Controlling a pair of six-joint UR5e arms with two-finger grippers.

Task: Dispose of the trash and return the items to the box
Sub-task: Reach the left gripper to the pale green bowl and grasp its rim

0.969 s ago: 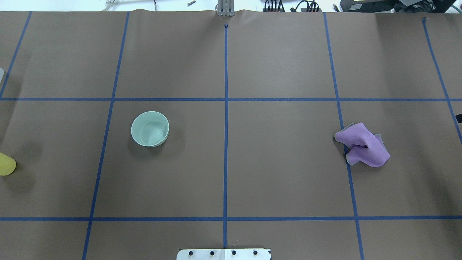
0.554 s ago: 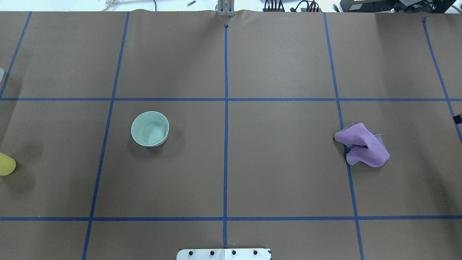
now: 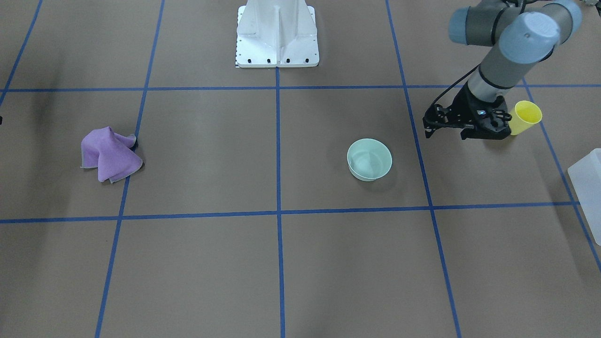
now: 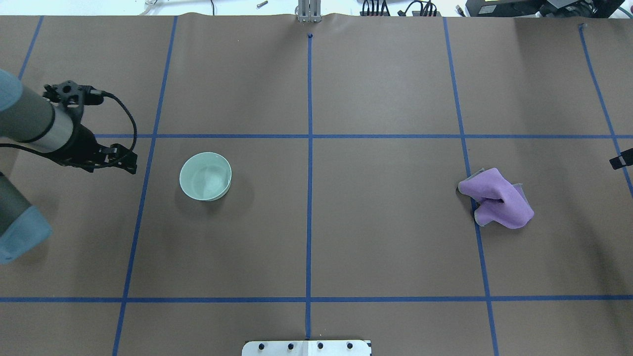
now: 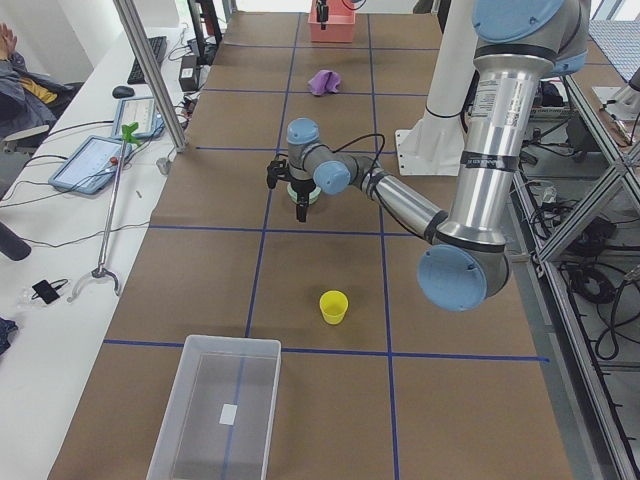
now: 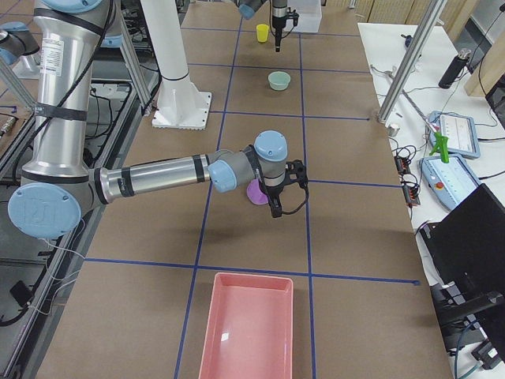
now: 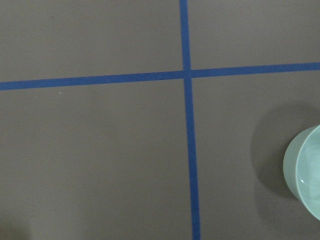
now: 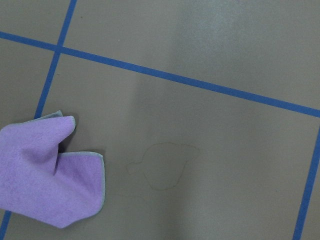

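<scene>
The translucent white box (image 5: 230,341) stands empty at the table's left end; its corner shows in the front view (image 3: 587,178). A yellow cup (image 3: 526,115) stands upright behind my left gripper. A mint-green bowl (image 4: 205,176) sits upright left of centre. A crumpled purple cloth (image 4: 497,198) lies on the right. My left gripper (image 4: 132,169) hangs above the table beside the bowl, empty, its fingers spread wide apart. My right gripper (image 6: 274,212) hovers by the cloth; I cannot tell whether it is open or shut.
A pink bin (image 6: 207,328) stands empty at the table's right end. The robot's white base (image 3: 277,33) is at the near middle edge. Blue tape lines divide the brown table. Only a sliver of the right wrist (image 4: 620,161) shows at the overhead view's edge.
My left arm has swung into the overhead view from the left and now covers the yellow cup there. The dark piece at the right edge has come slightly further in.
</scene>
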